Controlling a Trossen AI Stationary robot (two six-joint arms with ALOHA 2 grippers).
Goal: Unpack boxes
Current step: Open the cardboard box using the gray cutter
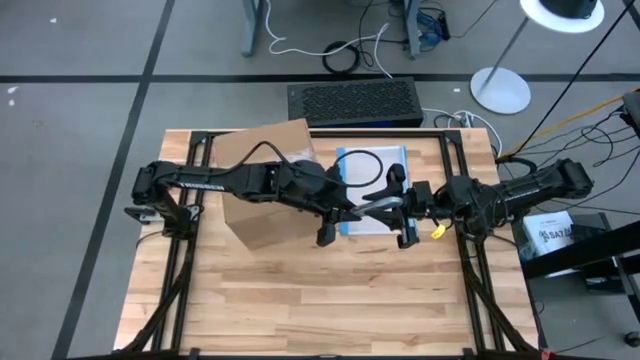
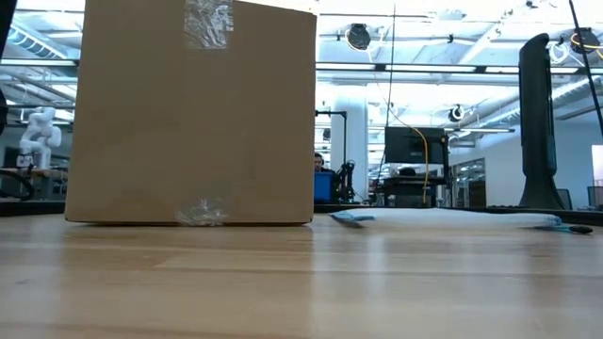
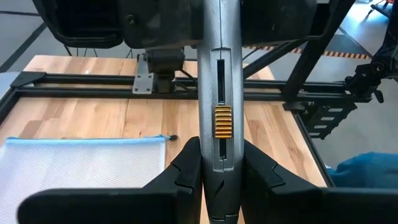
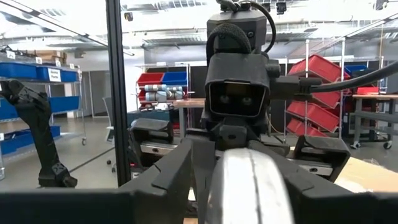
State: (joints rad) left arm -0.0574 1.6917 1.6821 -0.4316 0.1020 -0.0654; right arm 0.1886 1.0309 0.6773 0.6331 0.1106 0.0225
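Cardboard box [image 1: 268,187] sits behind my left gripper [image 1: 330,228], nearer it than the right gripper [image 1: 404,230]; only the left clamps a grey tool [image 1: 378,203] between them.

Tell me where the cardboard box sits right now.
In the high view the cardboard box stands on the table's far left part, under the left arm, with the clear pouch just to its right.

Plain brown taped cardboard box [image 1: 268,190], upright on table's left half.
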